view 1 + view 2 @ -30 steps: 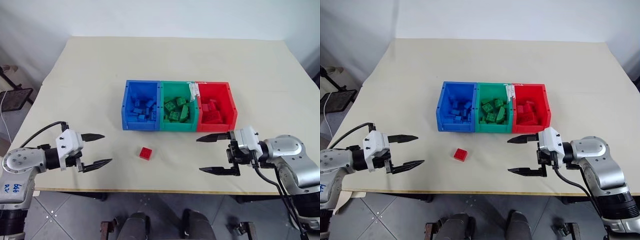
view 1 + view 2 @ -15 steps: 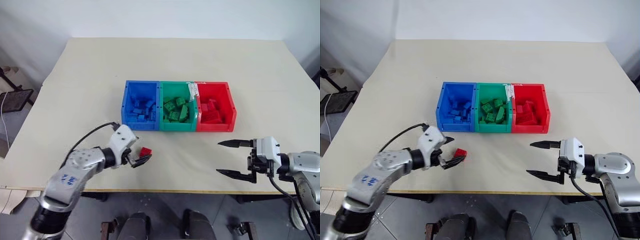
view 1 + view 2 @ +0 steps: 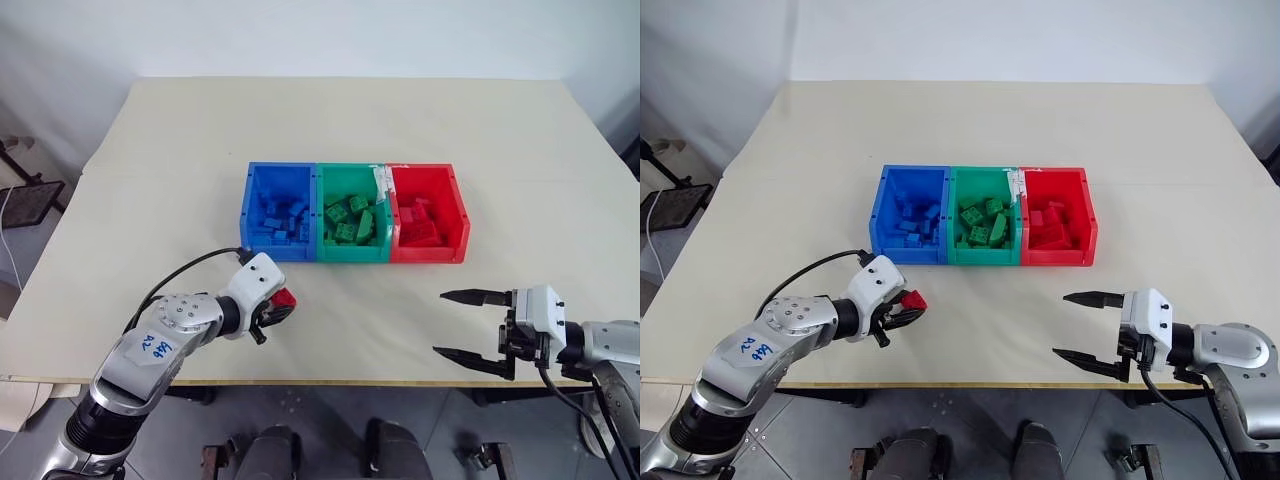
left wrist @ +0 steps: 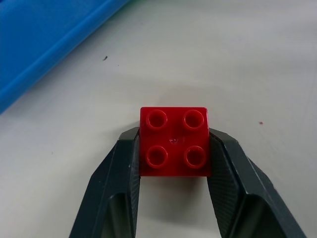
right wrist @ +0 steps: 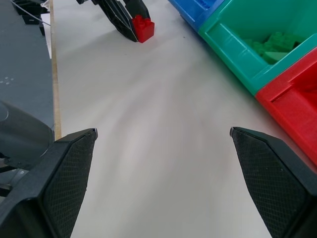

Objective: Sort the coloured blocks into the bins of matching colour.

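The red block (image 4: 173, 143) sits on the tabletop (image 3: 330, 130) at lower left of centre in the left eye view, just below the blue bin (image 3: 277, 213), with the left gripper (image 3: 277, 306) closed on its two opposite sides. In the left wrist view the jaws meet only the nearer half of the block, so the far studs stand past the tips.

That shallow hold is the main risk, as I judge it: on the lift the block could pivot or squirt forward out of the tips and skid away over the tabletop.

The red bin (image 3: 455, 228) is the farthest of the three from this arm, at the right end of the row beyond the green bin (image 3: 352, 252). A low carry could clip the blue or green wall and knock the block loose, or drop it in the wrong bin.

The right gripper (image 3: 467, 325), lower right, hangs with jaws wide and empty, well apart from the bins.
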Controlling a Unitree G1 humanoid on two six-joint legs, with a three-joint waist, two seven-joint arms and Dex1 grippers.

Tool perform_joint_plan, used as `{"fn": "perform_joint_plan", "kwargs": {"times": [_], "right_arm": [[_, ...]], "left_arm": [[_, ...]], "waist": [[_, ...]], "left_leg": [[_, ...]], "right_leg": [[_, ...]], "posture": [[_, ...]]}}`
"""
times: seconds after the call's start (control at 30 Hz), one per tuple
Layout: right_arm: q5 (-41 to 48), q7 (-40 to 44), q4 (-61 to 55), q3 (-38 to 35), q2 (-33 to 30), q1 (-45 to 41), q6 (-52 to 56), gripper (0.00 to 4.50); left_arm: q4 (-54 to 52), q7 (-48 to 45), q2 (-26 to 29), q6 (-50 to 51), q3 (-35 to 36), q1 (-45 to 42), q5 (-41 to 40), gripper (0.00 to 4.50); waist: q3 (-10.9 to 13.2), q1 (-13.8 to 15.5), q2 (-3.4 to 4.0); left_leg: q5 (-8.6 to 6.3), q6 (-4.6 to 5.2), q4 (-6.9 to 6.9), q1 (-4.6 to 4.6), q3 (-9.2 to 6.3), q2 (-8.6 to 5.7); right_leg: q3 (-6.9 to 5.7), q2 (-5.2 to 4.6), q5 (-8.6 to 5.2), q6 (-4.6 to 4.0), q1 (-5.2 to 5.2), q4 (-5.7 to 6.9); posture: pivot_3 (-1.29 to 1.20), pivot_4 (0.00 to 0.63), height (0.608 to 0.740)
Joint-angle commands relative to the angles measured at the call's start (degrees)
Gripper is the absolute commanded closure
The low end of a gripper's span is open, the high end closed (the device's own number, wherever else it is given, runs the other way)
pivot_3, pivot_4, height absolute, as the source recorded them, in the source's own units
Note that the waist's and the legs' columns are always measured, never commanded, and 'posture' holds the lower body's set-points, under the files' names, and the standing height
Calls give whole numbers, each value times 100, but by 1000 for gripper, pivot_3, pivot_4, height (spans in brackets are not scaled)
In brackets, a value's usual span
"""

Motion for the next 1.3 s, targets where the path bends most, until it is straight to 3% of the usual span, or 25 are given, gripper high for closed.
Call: {"fn": "perform_joint_plan", "kwargs": {"times": [0.03,0.13,0.23,0.37,0.5,0.67,0.8,0.97,1.1,1.3], "right_arm": [[120,-360,-235,-473,7,124,80,0],[263,-1132,-464,-1052,291,389,287,0],[459,-1667,-849,-1389,537,670,623,0],[472,-2405,-1295,-1844,832,1058,888,0],[515,-2924,-1592,-1990,1006,1121,1080,0],[358,-3797,-2045,-2100,1340,1309,1423,0],[370,-3932,-2244,-2042,1483,1411,1391,0],[299,-3974,-2326,-1956,1569,1463,1326,0],[201,-3844,-2209,-1765,1576,1407,1177,0],[122,-3071,-1744,-1463,1286,1127,652,0]], "left_arm": [[288,-343,-319,-1034,79,-203,-106,3025],[758,-632,-1044,-2280,260,-769,-276,3025],[1383,-685,-1512,-3082,25,-1364,45,3025],[3371,-262,-2515,-4173,-502,-2811,889,3025],[5009,-214,-2992,-5390,-672,-3623,1426,3025],[8176,46,-3915,-6837,-584,-5203,1816,3025],[9363,-46,-4191,-7439,-462,-5656,1950,3025],[9815,-334,-4360,-7693,-119,-5732,1861,1373],[9506,-490,-4039,-7919,-3,-5525,1925,117],[6590,-2111,-2855,-7620,219,-3867,1118,47]], "waist": [[0,16,0],[4,163,-10],[-1,164,-11],[-1,255,-12],[-2,230,-13],[0,230,-17],[-1,244,-16],[-1,192,-17],[-1,158,-17],[-6,-18,-7]], "left_leg": [[0,0,1,-1,1,-1],[1,3,19,-24,4,-8],[1,2,32,-28,2,-8],[3,6,31,-26,13,-14],[2,19,23,-23,37,-18],[4,26,2,-27,49,-18],[-3,44,-7,-24,66,-21],[-5,48,-13,-25,76,-19],[-5,48,-10,-24,76,-19],[-5,47,-14,-8,77,-11]], "right_leg": [[-1,0,0,0,1,-1],[-4,-5,0,0,-3,-5],[-6,-4,1,0,1,-7],[-6,-2,1,1,4,-14],[5,-6,1,2,-1,-20],[4,-6,1,2,-13,-27],[4,-12,5,10,-13,-41],[3,-13,7,12,-23,-41],[3,-13,7,12,-22,-39],[6,-12,7,12,-26,-14]], "posture": [[0,150,740],[0,150,740],[0,150,740],[0,150,740],[0,150,740],[0,150,740],[0,150,740],[0,150,740],[0,150,740],[0,150,740]]}}
